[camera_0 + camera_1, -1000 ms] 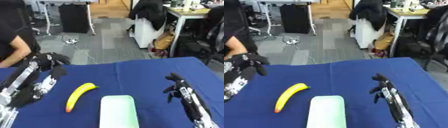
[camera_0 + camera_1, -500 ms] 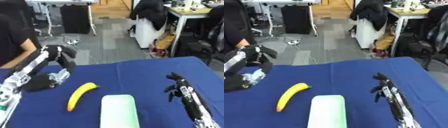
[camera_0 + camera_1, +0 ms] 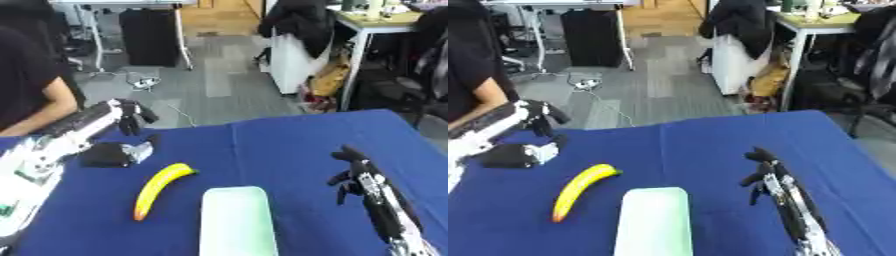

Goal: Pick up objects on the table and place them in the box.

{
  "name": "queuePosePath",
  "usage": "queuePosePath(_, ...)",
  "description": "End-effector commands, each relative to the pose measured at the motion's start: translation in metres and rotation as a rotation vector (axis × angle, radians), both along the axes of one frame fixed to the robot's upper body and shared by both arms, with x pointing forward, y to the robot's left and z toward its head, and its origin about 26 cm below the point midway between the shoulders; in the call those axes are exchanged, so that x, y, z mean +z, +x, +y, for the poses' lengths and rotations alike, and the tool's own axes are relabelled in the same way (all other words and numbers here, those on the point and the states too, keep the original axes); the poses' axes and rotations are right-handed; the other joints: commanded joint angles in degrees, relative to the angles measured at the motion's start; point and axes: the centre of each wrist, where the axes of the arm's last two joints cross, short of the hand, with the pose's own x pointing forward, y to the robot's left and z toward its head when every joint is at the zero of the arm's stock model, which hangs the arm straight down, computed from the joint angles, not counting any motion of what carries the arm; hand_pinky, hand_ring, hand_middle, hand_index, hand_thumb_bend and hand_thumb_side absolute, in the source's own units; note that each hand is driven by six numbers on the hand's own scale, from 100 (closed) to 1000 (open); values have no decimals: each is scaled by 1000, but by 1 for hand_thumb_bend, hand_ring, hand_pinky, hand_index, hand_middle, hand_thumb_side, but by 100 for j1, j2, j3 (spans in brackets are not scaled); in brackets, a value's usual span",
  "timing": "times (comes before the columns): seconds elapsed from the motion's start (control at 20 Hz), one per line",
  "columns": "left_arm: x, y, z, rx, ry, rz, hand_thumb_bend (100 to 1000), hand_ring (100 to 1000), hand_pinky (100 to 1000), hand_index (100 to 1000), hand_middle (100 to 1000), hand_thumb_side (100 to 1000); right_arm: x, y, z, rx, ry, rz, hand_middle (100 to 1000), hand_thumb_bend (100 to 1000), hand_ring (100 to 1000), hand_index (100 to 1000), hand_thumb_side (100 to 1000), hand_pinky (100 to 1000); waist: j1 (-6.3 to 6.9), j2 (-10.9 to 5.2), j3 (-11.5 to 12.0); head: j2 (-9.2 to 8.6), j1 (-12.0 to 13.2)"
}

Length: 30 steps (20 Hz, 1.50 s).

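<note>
Hidden: the pale green box [image 3: 234, 220] is cut off at the bottom edge.
Count: one banana [image 3: 161, 183], one box.
Shapes: curved yellow banana on blue table [image 3: 280, 145], just left of the box.
Left hand [image 3: 133, 117]: fingers curled, holding nothing, above the blue table.
Right hand [image 3: 353, 172]: fingers relaxed, idle at lower right.

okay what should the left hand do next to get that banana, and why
Probably lower the left hand toward the near side, onto the banana. The hand is raised above the far left of the blue table, touching nothing, while the banana lies free beside the pale green box. The right hand sits farther away.
</note>
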Motion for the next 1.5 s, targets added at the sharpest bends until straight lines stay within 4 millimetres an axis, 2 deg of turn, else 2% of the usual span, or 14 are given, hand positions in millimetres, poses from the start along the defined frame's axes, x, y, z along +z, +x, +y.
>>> queuePosePath(0.05,6,7,3,36,37,-9,100,618,587,793,707,609,10,0,-4,-3,-19,-29,835,100,561,958,886,327,7,-117,-8,44,56)
queuePosePath(0.35,-27,44,13,226,137,114,100,635,607,799,717,616,10,1,2,22,-31,-26,835,100,562,958,887,326,68,-114,-121,15,198)
queuePosePath(0.5,-43,56,17,299,143,145,100,628,605,801,715,629,12,2,4,33,-39,-29,835,100,561,958,886,326,92,-86,-222,-6,251)
queuePosePath(0.9,-58,63,15,336,148,160,100,622,603,800,708,654,12,2,7,44,-40,-30,836,100,561,958,886,326,131,-50,-273,-1,296)
queuePosePath(1.2,-64,63,20,365,133,167,100,608,596,801,696,671,13,2,7,45,-41,-30,835,100,560,958,887,325,153,-18,-283,-18,297)
queuePosePath(1.5,-67,63,32,428,101,153,100,599,593,803,690,667,18,3,14,71,-50,-45,836,100,560,958,888,325,196,103,-424,-144,354)
